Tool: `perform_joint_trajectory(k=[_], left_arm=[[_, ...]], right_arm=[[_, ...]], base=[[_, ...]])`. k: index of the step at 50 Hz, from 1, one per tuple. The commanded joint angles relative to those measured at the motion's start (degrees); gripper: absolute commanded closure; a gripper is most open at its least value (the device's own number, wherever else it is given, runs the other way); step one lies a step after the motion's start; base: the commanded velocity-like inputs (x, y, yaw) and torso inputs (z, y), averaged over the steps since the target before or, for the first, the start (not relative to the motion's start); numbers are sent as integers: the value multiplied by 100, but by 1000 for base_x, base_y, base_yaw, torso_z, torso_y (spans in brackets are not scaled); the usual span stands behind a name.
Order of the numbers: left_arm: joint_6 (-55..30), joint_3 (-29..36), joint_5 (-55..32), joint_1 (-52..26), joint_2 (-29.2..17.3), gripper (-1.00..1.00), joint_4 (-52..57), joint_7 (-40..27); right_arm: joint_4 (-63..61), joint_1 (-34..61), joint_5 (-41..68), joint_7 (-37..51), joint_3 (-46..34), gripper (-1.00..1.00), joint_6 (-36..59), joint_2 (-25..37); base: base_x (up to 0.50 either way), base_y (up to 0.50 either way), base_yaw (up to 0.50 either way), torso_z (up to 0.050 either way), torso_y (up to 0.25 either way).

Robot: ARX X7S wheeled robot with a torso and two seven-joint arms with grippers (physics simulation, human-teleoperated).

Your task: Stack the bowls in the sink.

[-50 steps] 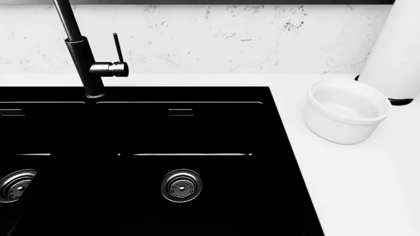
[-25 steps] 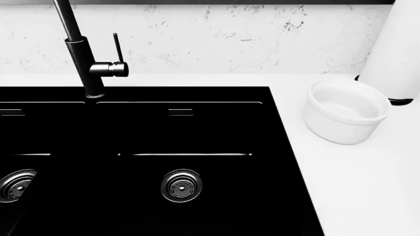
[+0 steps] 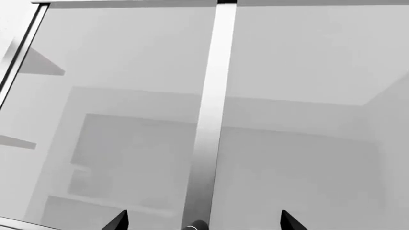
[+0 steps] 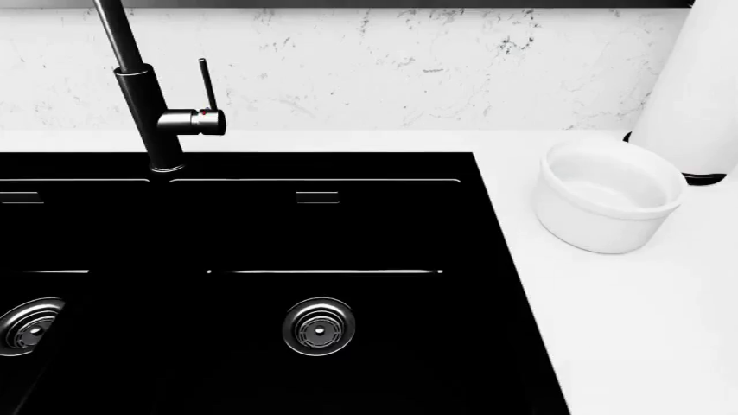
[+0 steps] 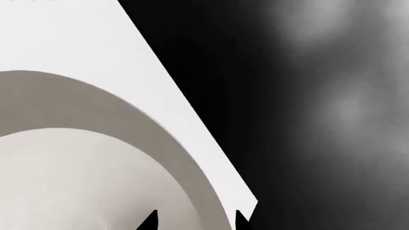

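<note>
1. Head view: the black double-basin sink [image 4: 346, 233] fills most of the frame, set into a white tabletop [image 4: 623, 328]. Two round steel drains are visible, one in the right basin [image 4: 318, 326] and one partly cut off in the left basin [image 4: 26, 324]. The black faucet [image 4: 148, 104] stands at the sink's back edge.
2. The smaller straight-sided bowl [image 4: 606, 194] with a lipped rim sits upright on the tabletop, outside the sink and just beside its right edge. Behind it, near but apart, stands a tall white cylinder [image 4: 697, 95] with a black base.
3. Neither arm shows in the head view, so bowl placement relative to the fingers comes from the wrist views only.
4. Right wrist view: two dark tips of the right fingers [image 5: 195, 221] show at the frame edge, spread with a gap between them. Directly ahead of and close under them lies a pale rounded bowl [image 5: 76, 182] (only a curved portion is seen; which bowl cannot be told). Its rim region passes between the two tips; contact cannot be confirmed. The bowl rests on white tabletop [image 5: 83, 38], with a black expanse just beyond the edge.
5. Left wrist view: tips of the left fingers [image 3: 203, 221] are spread wide, nothing between them. Ahead of them are pale grey cabinet panels [image 3: 128, 120] split by a lighter vertical strip [image 3: 214, 110]. No bowl or sink in this view.
</note>
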Motion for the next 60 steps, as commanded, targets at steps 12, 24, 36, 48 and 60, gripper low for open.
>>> perform_joint_trajectory(k=[12, 24, 36, 48, 60], left_arm=[[59, -105, 73, 203, 17, -100, 0, 31], [48, -133, 22, 190, -7, -100, 7, 30], [104, -253, 64, 393, -36, -100, 38, 64], [102, -285, 44, 402, -38, -100, 40, 85], [172, -452, 99, 665, -69, -100, 52, 131]], right_arm=[[-1683, 2810, -158, -2, 525, 100, 70, -893], [-1188, 2810, 353, -2, 1282, 100, 70, -1719], [-771, 2810, 565, -2, 1055, 100, 70, -2680], [-261, 2427, -34, -552, 1345, 100, -275, -4054], [88, 2079, -1797, -2375, 1693, 100, -629, -5300]], base=[[0, 0, 0, 0, 0], [0, 0, 0, 0, 0], [0, 0, 0, 0, 0], [0, 0, 0, 0, 0], [0, 0, 0, 0, 0]])
